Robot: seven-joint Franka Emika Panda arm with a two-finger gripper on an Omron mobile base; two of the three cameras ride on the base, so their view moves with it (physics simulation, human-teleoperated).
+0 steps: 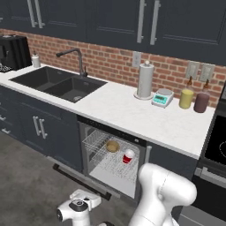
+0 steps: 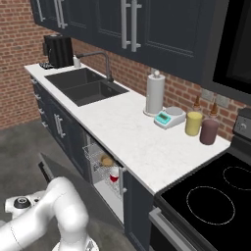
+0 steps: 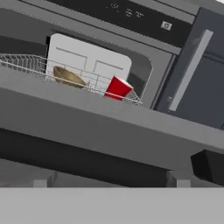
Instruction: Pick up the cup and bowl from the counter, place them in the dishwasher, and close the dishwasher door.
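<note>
Closing: what remains, I judge.
Cup [image 1: 128, 156]: in the dishwasher [image 1: 110, 160] rack beside the bowl [image 1: 113, 146].
Door [image 1: 81, 182]: lowered; stiff, hinged, likely heavy, so I'd push up under its handle edge.
My claw [image 1: 73, 210]: low by the door; whether spread or pinched, I cannot tell.

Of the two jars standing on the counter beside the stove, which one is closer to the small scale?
The yellow jar. It stands next to the teal scale, between it and the maroon jar, which stands on the stovetop side.
</note>
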